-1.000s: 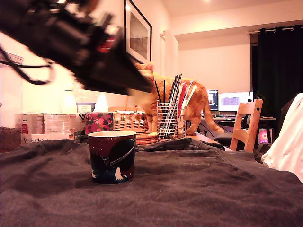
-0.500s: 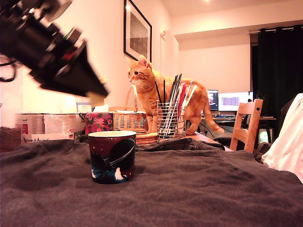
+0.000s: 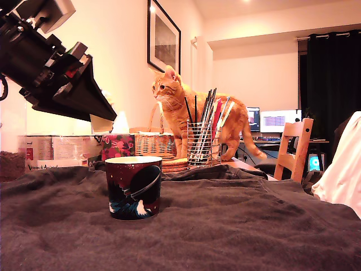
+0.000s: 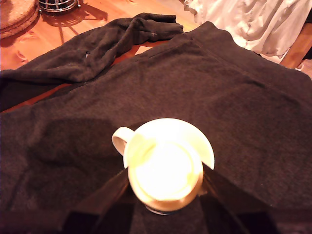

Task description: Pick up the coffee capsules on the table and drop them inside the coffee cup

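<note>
The gripper [image 3: 104,113] hangs in the air at roughly ten o'clock from the coffee cup [image 3: 133,187] in the exterior view, well above the table [image 3: 225,226] and pitched downward. A pale capsule [image 3: 101,122] is pinched between its dark fingers [image 3: 84,93]; in the wrist view the same capsule [image 4: 165,173] fills the space between the two fingers, its round cream end facing the camera. Behind it in that view a pale rim and a small handle [image 4: 120,138] show, which appear to belong to the cup underneath, though glare washes out the detail and I cannot be certain how well the two are centred. The cup stands upright on the charcoal cloth, clear of any other item, with its mouth open. Judged step: carry and release. To do it well, the capsule should be brought directly over the centre of the cup mouth, lowered until it is just above the rim, and only then let go, so that it cannot strike the rim and bounce onto the cloth. The cup should not be touched; the soft, folded cloth gives it an uneven footing. An orange cat [image 3: 192,118] stands on the far surface beside a wire utensil holder [image 3: 203,144], well apart from the working area.
</note>
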